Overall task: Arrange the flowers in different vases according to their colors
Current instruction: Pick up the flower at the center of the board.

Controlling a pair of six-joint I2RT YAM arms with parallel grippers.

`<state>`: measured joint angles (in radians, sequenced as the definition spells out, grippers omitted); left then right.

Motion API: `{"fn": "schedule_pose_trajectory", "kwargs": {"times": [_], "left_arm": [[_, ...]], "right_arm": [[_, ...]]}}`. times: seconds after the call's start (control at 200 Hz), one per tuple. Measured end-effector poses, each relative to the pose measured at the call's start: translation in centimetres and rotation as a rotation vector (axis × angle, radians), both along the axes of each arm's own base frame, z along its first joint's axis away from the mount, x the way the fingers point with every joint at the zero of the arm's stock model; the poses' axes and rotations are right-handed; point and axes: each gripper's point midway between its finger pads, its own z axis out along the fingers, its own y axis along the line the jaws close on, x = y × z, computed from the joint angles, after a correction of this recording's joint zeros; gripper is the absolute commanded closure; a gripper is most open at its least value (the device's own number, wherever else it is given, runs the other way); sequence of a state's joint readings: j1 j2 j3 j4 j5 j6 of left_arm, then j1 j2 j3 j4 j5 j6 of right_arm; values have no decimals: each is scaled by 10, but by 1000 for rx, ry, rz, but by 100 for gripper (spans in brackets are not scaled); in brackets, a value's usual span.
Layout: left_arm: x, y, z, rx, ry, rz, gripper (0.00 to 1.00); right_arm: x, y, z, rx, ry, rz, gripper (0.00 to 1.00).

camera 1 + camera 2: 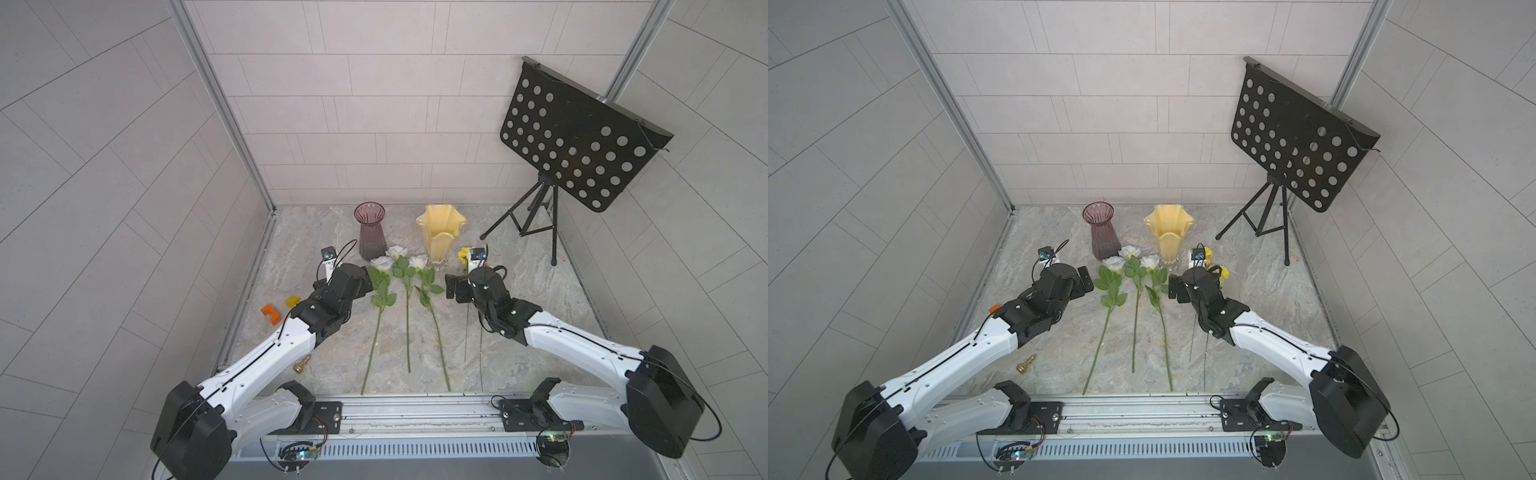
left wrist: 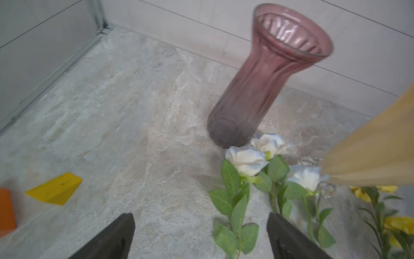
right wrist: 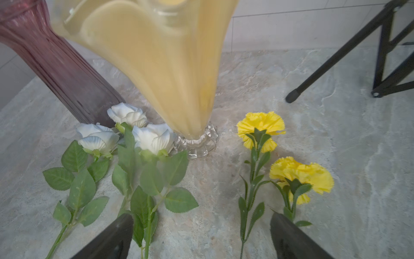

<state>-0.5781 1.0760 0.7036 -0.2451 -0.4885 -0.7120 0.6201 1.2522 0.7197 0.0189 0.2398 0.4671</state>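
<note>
nothing is sorted yet: all five flowers lie flat on the table (image 1: 299,232), stem ends nearest the rail and heads toward the pale yellow vase (image 1: 440,232). the step in hand looks like the first pick.

the left claw (image 2: 200,216) hovers on the rose side of that vase, fingers apart and empty. the right claw (image 3: 201,216) hangs just short of the vase, spread wide and holding nothing.

the three white roses (image 1: 381,262) lie with their heads at the vase's foot. the two yellow blooms (image 3: 261,127) lie just beside it on the opposite side. the purple vase (image 1: 370,228) stands beside it, past the roses. both vases are empty.

the next move, i'd judge, calls for lowering a claw over one stem below its leaves, closing, and lifting.
</note>
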Motion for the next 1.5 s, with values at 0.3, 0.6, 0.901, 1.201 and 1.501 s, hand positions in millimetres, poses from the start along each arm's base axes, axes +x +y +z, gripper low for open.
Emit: {"fn": "schedule_pose_trajectory", "kwargs": {"times": [0.3, 0.6, 0.901, 1.201, 1.501], "left_arm": [[-7, -9, -21, -125, 25, -6, 0], [-13, -22, -37, -214, -36, -75, 0], [-8, -20, -22, -236, -98, -61, 0], [-9, -13, -15, -237, -130, -23, 0], [-15, 7, -6, -264, -180, 82, 0]], "right_arm": [[-5, 20, -24, -24, 125, 101, 18], [-22, 56, -63, 6, 354, 231, 32], [-63, 72, -116, -64, 555, 305, 49], [-65, 69, -135, -117, 602, 280, 59], [-54, 77, -136, -136, 600, 275, 100]]}}
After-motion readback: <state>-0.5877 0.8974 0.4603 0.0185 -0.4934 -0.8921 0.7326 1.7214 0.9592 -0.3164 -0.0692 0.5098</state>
